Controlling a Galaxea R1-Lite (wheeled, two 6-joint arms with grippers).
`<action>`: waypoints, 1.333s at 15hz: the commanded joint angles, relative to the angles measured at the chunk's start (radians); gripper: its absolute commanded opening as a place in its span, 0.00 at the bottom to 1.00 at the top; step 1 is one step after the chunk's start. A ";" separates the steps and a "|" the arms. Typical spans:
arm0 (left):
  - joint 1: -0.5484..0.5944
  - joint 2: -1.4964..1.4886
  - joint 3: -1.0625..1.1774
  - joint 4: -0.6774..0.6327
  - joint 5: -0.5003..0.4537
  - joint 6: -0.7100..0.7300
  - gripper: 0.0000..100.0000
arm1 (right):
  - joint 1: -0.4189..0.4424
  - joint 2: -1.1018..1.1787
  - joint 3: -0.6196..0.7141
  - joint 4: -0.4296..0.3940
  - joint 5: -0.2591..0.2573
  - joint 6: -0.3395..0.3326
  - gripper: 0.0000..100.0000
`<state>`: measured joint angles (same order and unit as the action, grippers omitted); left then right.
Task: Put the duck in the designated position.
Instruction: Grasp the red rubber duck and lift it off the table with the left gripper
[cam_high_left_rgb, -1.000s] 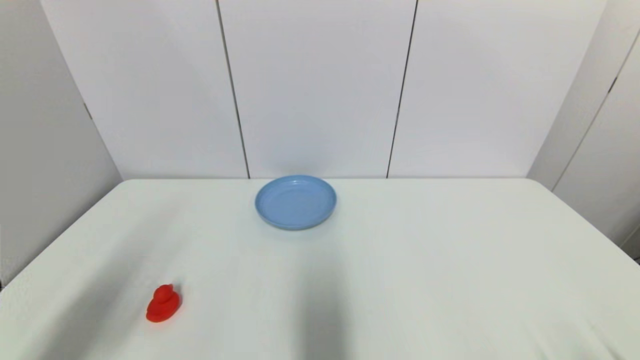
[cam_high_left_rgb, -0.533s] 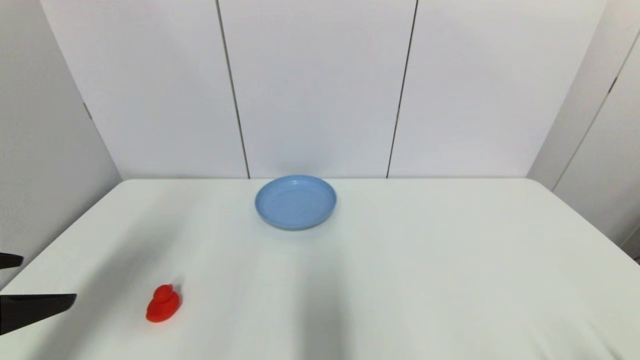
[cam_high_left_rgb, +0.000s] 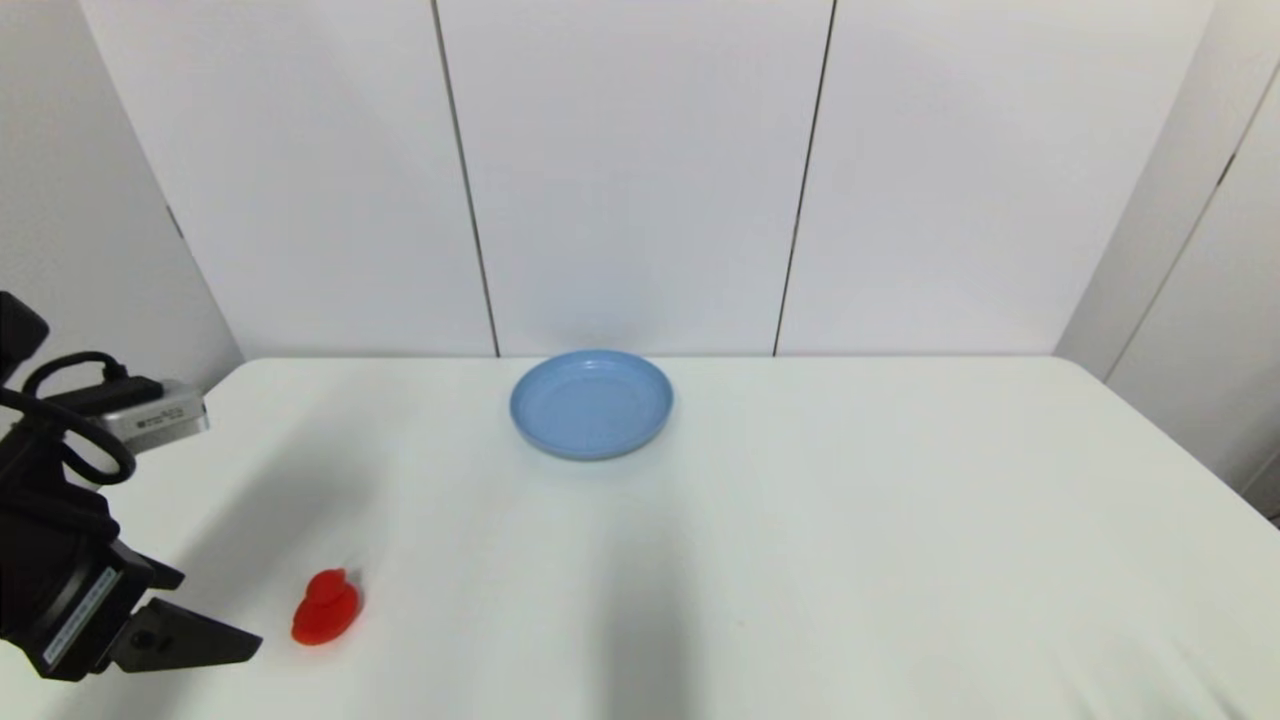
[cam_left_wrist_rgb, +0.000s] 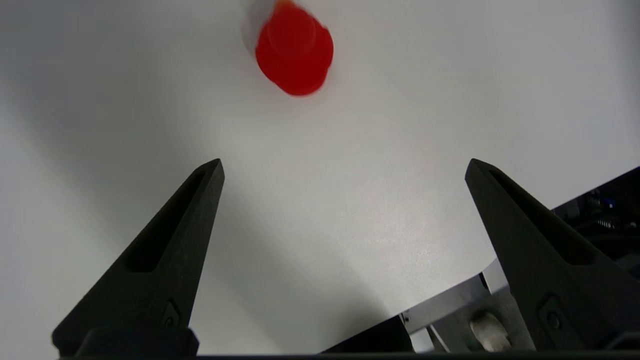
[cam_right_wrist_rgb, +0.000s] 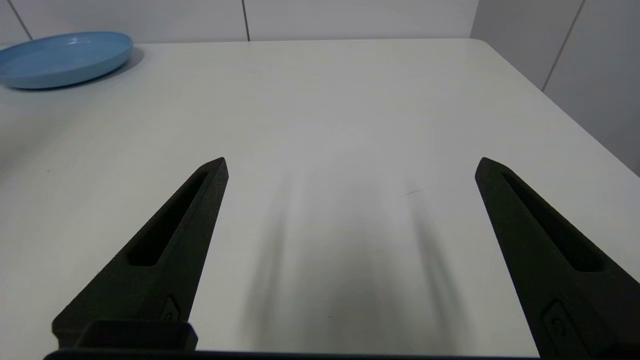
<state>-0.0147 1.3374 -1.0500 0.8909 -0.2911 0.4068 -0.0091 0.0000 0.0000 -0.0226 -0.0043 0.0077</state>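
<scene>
Entering at the table's (cam_high_left_rgb: 800, 560) left since earlier, left gripper (cam_left_wrist_rgb: 345, 167) spread beside untouched duck (cam_high_left_rgb: 326, 607); its label is unreadable. Right gripper (cam_right_wrist_rgb: 350, 165) spread, parked.

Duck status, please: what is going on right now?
Left end effector open, short of the duck. Duck on the table, untouched, apart from the blue plate. Right end effector open, idle. Nothing between.

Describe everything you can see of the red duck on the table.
The duck is a small, solid bright-red toy, a round head on a rounded body, smooth and plastic-looking. It sits upright on the white table, near its front left, well short of the blue plate. Nothing grips it: the left gripper is beside it, fingers open, not touching.
</scene>
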 joint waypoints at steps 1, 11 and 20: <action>-0.001 0.074 0.058 -0.006 0.003 0.040 1.00 | 0.000 0.000 0.009 0.000 0.000 0.000 1.00; -0.042 0.212 0.182 -0.267 0.010 0.038 1.00 | 0.000 0.000 0.009 0.000 0.000 0.000 1.00; -0.042 0.264 0.176 -0.357 0.041 0.035 1.00 | 0.000 0.000 0.009 0.000 0.000 0.000 1.00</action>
<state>-0.0566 1.5923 -0.8730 0.5311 -0.2487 0.4383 -0.0091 0.0000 0.0000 -0.0226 -0.0047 0.0077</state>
